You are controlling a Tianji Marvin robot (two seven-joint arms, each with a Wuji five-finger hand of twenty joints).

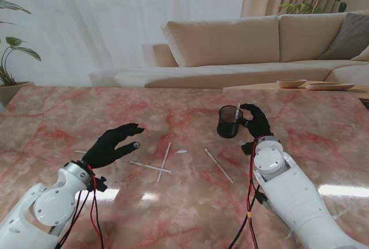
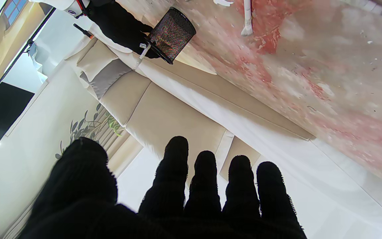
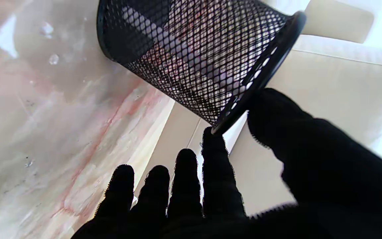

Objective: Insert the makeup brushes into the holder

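Far left of the holder (image 1: 229, 122), the left robot hand (image 1: 111, 145) is spread and empty, thin, light, stiff-looking brushes (image 1: 163, 162) lie between on the tabletop (image 1: 69, 110), best pinched mid-handle, and the right robot hand (image 1: 253, 121) is open and empty at the rim.

1. We work over a pink, red-veined marble table (image 1: 69, 116).
2. A black mesh holder (image 1: 228, 122) stands on it, to our right.
3. Two white brushes (image 1: 157, 165) lie crossed near the middle.
4. Another brush (image 1: 218, 165) lies just right of them, with a small white piece (image 1: 181, 151) between.
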